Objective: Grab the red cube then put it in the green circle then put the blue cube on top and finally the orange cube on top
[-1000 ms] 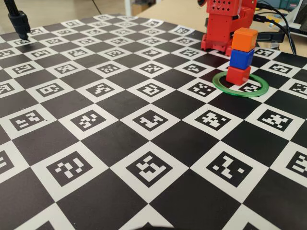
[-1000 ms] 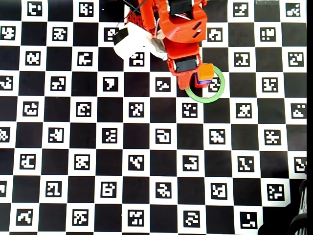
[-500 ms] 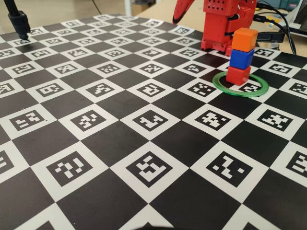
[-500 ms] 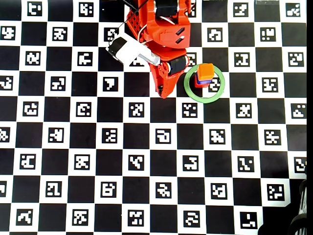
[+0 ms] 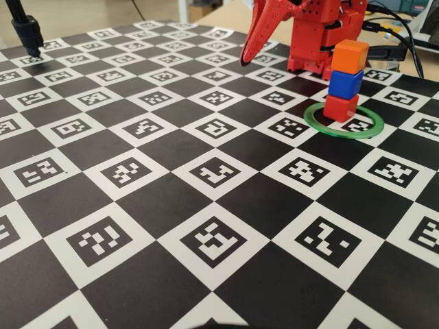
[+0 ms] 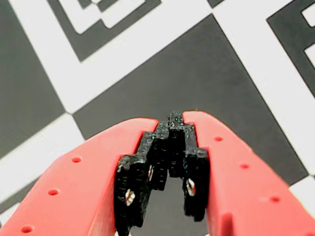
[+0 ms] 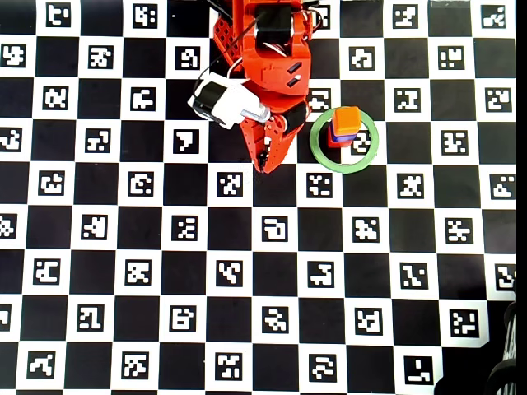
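Board (image 5: 171, 147) fills my fixed and overhead feeds: black and white checker, a marker code in every white square. Wrist cam shows only a few squares of it. Black stand (image 5: 26, 31) sits at the far left corner in fixed view, foot on the board. Wooden tabletop (image 5: 226, 14) beyond the far edge, cables (image 5: 405, 34) lying on it at top right. Dark object (image 7: 504, 374) at the overhead's bottom right corner, can't tell what.

Red plastic arm (image 7: 272, 58), white wrist camera (image 7: 224, 100), black-padded red jaws with small holes.
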`<state>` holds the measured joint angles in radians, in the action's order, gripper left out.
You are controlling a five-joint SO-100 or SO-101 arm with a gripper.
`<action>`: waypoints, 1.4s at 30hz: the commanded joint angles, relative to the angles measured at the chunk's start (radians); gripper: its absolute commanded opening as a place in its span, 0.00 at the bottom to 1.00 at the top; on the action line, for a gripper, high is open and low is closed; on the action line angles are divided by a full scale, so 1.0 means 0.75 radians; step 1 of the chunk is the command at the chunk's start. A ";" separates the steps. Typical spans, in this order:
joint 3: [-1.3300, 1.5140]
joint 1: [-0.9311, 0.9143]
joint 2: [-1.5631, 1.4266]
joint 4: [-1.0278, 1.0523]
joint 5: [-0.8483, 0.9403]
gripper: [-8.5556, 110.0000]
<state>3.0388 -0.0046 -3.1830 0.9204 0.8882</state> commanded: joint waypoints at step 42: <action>0.188 -0.004 -0.235 0.485 0.620 0.02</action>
<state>3.1293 0.0015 -3.3088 1.2303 1.3284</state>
